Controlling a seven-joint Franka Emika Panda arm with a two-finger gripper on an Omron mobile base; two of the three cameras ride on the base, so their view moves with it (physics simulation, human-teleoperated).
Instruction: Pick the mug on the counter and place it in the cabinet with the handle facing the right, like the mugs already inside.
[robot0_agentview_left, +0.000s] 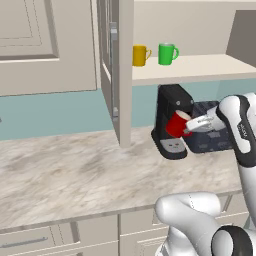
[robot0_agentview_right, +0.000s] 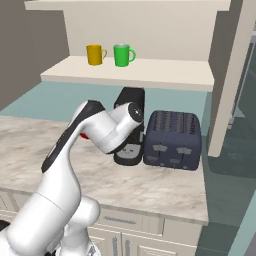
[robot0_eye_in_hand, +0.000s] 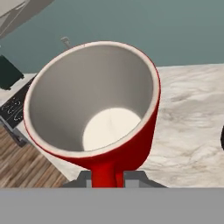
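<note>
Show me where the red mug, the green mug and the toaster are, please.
red mug (robot0_agentview_left: 176, 125): left base view, its outer side.
green mug (robot0_agentview_right: 121, 55): right base view, its body.
toaster (robot0_agentview_right: 172, 140): right base view, its front face.

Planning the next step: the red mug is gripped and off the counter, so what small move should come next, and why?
Probably lift it higher. The gripper holds the mug tilted in front of the coffee machine, below the shelf where the yellow mug and green mug stand. It must clear the shelf edge first.

Even flat light, faint shadows, slightly soft
</note>
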